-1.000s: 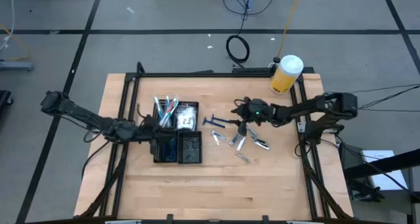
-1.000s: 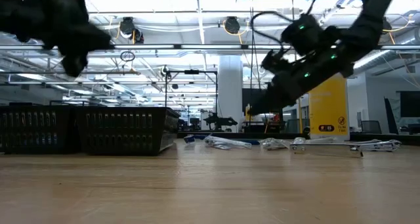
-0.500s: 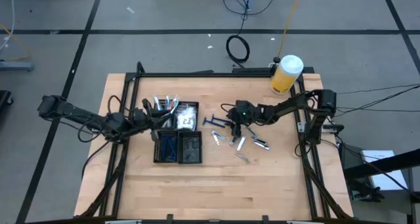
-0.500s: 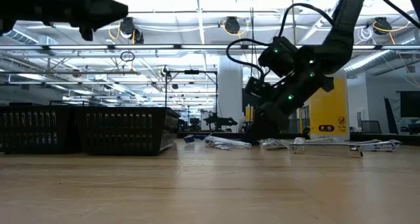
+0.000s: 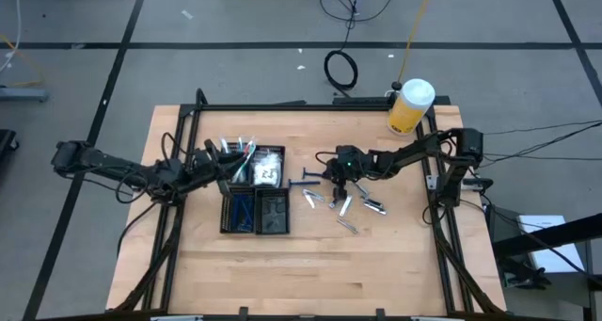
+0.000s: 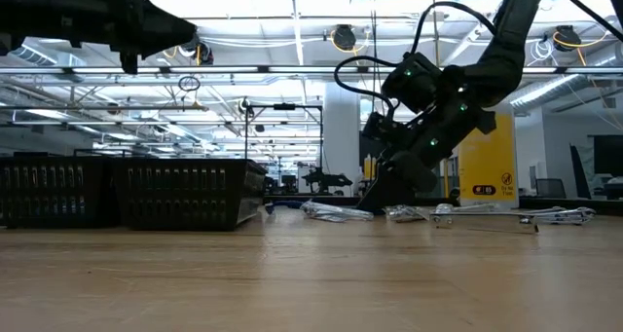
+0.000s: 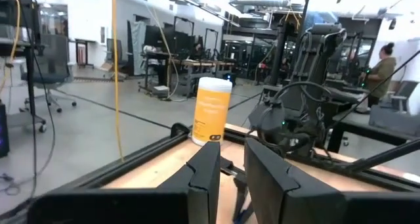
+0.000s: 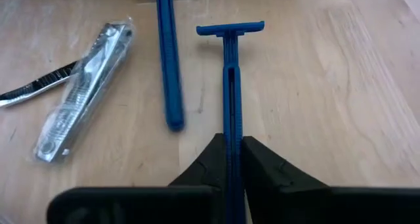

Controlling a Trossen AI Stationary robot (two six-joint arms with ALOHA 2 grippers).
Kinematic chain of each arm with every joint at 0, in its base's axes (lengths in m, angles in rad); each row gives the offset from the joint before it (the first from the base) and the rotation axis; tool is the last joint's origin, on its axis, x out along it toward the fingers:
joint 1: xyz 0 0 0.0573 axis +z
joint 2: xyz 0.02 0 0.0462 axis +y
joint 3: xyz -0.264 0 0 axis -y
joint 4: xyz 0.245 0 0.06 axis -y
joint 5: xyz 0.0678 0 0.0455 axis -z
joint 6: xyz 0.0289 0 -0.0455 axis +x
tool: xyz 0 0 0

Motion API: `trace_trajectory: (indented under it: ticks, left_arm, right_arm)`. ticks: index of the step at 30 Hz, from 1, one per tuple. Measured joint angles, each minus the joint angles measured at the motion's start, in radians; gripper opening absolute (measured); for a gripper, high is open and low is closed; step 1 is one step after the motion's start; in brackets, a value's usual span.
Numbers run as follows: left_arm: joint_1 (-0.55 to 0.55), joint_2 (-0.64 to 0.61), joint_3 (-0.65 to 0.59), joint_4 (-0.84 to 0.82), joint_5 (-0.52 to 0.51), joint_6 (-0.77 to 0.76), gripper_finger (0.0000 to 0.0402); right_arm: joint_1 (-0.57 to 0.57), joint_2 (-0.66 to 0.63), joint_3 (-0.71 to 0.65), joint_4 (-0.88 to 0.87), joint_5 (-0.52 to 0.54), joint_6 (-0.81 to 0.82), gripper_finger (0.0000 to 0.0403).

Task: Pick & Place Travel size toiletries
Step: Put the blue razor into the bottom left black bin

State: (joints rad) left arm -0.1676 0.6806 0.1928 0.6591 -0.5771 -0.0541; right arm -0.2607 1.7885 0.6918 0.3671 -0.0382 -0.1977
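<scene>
The right end effector [image 8: 228, 159] is pinched on the handle of a blue razor [image 8: 229, 73] lying flat on the surface [image 8: 341, 106], long axis running straight out from the fingers, head at the far end. A second razor [image 8: 168, 60] lies just beside it, roughly parallel. The left end effector [image 7: 231, 178], fingers narrowly parted and empty, hangs over the tray [image 5: 275, 214], well apart.

A grey floor [image 5: 235, 20] crossed by dark lines surrounded the wooden table [image 5: 310, 255] (a coiled black cable [image 5: 340, 69] lay on it). Ceiling lights [image 6: 341, 37] and metal trusses filled the workshop beyond.
</scene>
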Motion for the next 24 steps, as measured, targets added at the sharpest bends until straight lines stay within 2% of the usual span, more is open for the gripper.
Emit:
trace_trajectory:
  ticks: [4, 8, 12, 16, 19, 24]
  left_arm:
    - [-0.003, 0.000, 0.000, -0.002, 0.000, -0.007, 0.0067]
    - [-0.003, 0.000, 0.000, -0.005, 0.000, -0.007, 0.0067]
    - [-0.002, 0.000, 0.000, -0.009, 0.000, -0.008, 0.0067]
    - [0.018, 0.018, 0.000, -0.042, 0.000, -0.058, 0.0067]
    - [0.043, 0.056, 0.000, -0.063, 0.000, -0.137, 0.0080]
    - [0.099, 0.181, -0.002, -0.025, 0.002, -0.247, 0.0147]
  right_arm:
    - [-0.010, -0.032, -0.003, -0.002, 0.012, 0.007, 0.0019]
    - [-0.018, -0.120, -0.008, -0.027, 0.029, 0.023, 0.0019]
    - [-0.018, -0.234, -0.035, 0.064, 0.016, 0.027, 0.0019]
    - [-0.013, -0.308, -0.116, 0.267, 0.009, 0.054, 0.0019]
    - [-0.013, -0.329, -0.190, 0.495, -0.056, 0.089, 0.0019]
    - [-0.012, -0.330, -0.264, 0.806, -0.223, 0.182, 0.0019]
